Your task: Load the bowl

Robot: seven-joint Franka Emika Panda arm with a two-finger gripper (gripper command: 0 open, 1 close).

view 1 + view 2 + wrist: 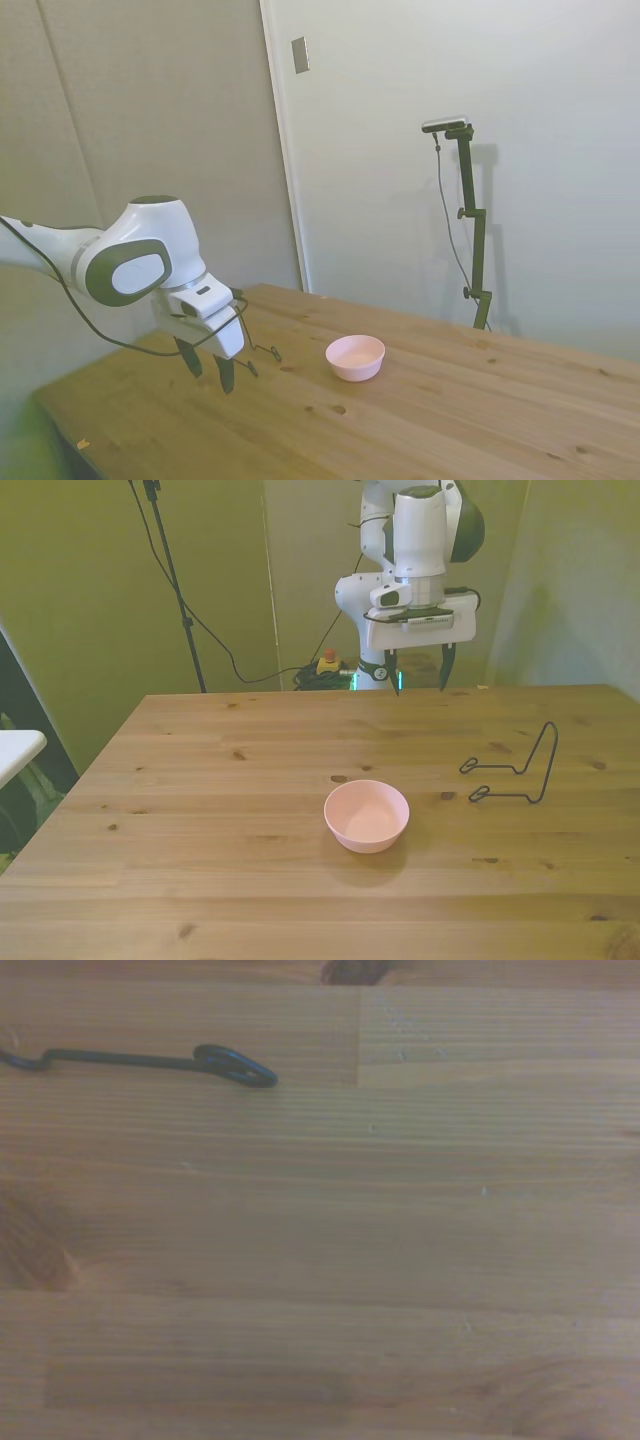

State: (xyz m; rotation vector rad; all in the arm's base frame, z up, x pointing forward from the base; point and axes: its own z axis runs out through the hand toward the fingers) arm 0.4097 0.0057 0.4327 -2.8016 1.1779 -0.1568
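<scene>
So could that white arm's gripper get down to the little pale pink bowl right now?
Probably yes: the open gripper hangs above bare wooden table, the pale pink bowl sits uncovered, and the thin black wire rack stands aside.

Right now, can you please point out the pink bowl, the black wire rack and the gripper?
pink bowl (367, 815), front view, on its inner bottom.
black wire rack (543, 763), front view, on its upright loop.
gripper (421, 673), front view, midway between the open fingertips.

Legible text, labels, numbers: none I can read. The bowl (367, 815) is unmarked; my arm's casing shows no readable lettering.
</scene>
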